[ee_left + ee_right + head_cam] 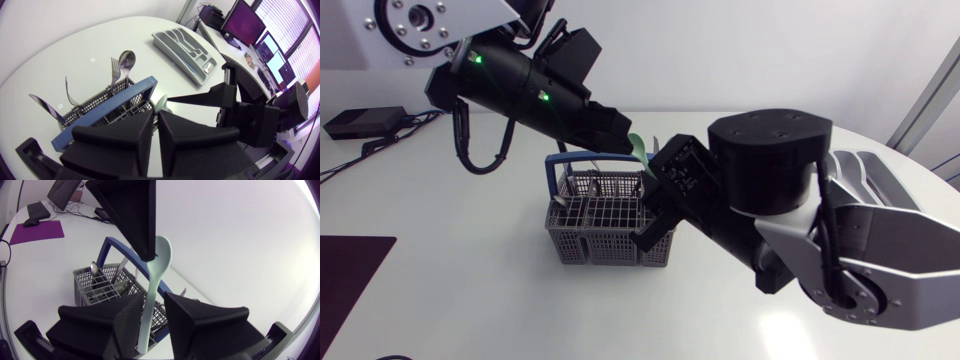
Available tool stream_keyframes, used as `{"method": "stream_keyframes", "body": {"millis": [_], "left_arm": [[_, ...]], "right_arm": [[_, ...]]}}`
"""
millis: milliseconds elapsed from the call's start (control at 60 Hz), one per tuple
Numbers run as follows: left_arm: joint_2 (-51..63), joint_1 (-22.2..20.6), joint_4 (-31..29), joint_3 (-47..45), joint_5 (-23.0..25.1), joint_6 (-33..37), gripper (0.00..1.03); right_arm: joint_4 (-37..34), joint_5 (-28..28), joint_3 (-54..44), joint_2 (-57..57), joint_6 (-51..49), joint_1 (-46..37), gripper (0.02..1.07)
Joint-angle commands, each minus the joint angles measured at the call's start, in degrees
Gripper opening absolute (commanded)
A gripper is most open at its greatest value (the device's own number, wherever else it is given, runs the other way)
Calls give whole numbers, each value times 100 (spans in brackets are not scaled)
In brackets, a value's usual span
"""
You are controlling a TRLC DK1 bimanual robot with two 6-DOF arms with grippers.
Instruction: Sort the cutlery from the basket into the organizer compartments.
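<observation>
**Spoon up between two grippers**

Pale green spoon upright over grey cutlery basket, centre of head frame. Left gripper pinched together on its bowl. Right gripper fingers apart, handle between them. Fork and metal spoon stand in basket. Organizer beyond basket, well apart.

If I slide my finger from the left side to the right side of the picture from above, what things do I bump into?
dark mat → basket → right arm. The left arm and the green spoon overlap the basket, so they are left out.
</observation>
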Motion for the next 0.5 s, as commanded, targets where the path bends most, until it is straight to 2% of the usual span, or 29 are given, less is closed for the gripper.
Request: {"method": "stream_keyframes", "body": {"millis": [0, 150, 317, 483], "left_arm": [[-127, 39, 92, -188, 107, -201, 9], [-127, 39, 118, -197, 142, -219, 9], [-127, 74, 118, -206, 230, -228, 9], [-127, 48, 136, -250, 239, -228, 9]], "right_arm": [[93, 80, 199, 185, -65, 65, 20], [164, 133, 243, 255, -74, 83, 17], [146, 142, 295, 325, -74, 74, 8], [102, 151, 287, 325, -74, 57, 8]]}}
